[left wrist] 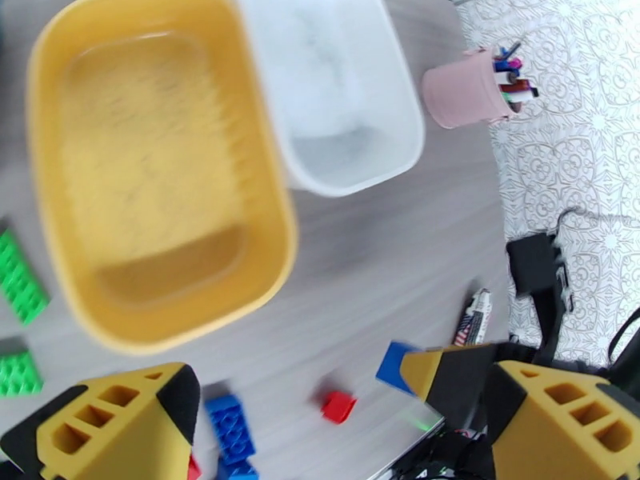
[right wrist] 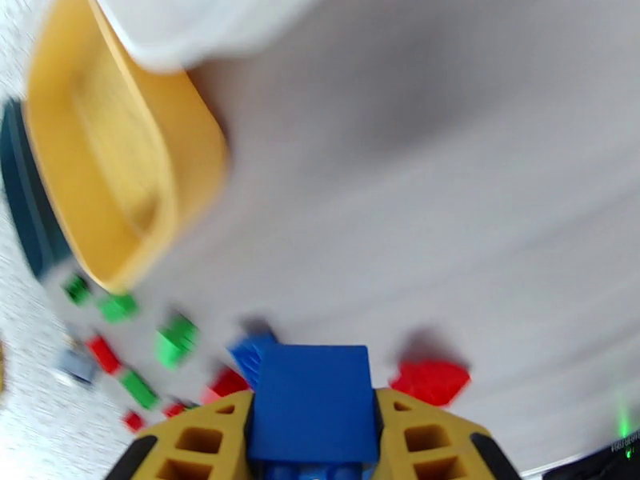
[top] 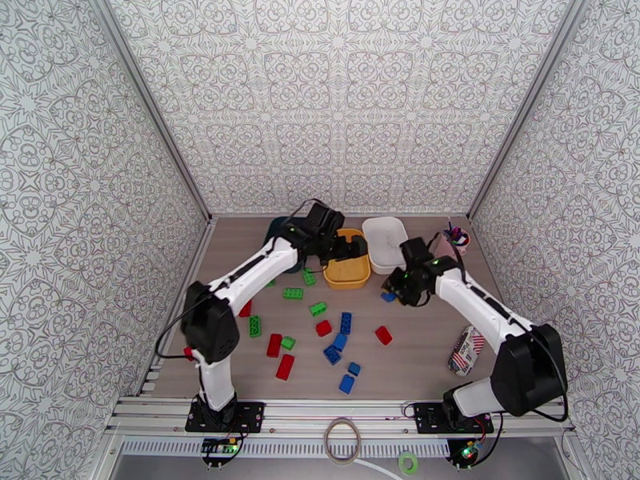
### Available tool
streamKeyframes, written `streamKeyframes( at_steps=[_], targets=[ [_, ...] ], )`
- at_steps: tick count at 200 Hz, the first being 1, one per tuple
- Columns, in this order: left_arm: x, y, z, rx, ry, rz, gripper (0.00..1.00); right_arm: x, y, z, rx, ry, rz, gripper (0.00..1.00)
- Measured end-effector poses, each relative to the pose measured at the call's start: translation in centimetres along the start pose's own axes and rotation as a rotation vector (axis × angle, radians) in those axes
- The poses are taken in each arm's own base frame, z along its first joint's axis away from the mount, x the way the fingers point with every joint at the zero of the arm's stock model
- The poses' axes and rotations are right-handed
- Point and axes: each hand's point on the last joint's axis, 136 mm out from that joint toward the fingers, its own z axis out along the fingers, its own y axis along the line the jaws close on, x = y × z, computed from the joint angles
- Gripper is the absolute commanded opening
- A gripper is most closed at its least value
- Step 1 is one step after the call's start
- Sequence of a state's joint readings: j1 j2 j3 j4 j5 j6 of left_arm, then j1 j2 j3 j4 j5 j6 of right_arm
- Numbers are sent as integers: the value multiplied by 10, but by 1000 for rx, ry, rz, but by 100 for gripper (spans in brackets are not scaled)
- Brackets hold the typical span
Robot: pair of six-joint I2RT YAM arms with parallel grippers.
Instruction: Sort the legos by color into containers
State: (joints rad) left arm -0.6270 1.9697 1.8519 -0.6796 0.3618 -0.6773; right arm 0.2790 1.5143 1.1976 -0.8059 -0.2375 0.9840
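My right gripper [top: 393, 291] is clamped on a blue lego [right wrist: 312, 398], just on the near side of the white tub [top: 384, 227]. My left gripper [left wrist: 294, 384] hangs wide open over the yellow tub [top: 349, 277]. The other legos [top: 332, 354] lie scattered nearer on the table [top: 424, 346].

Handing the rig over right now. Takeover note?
Left tool: open, empty, over the yellow tub.
Right tool: shut on a blue brick, in front of the white tub.
Yellow and white tubs look empty. The teal tub is mostly hidden by the left arm, contents unclear.
Done: nothing visibly sorted.
Left: drop the held brick, then clear the loose red, green and blue bricks off the table.
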Motion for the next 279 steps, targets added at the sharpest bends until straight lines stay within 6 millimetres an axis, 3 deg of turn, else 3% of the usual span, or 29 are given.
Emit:
streamKeyframes(
  at_steps=[33,69,130,209,279],
  targets=[
    [-15,-20,19,32,-1,23,99,-45,21,4,-64,-17,43,11],
    [-20,-28,19,32,-4,29,98,-84,34,14,-85,-25,63,12],
    [-18,20,6,-151,-31,-5,97,-142,60,23,-114,-62,42,17],
    [17,57,-59,-276,-73,-20,97,-161,62,55,-46,-20,21,29],
    [50,113,-98,-374,-96,-115,97,-163,54,60,5,-9,-4,53]
  ],
)
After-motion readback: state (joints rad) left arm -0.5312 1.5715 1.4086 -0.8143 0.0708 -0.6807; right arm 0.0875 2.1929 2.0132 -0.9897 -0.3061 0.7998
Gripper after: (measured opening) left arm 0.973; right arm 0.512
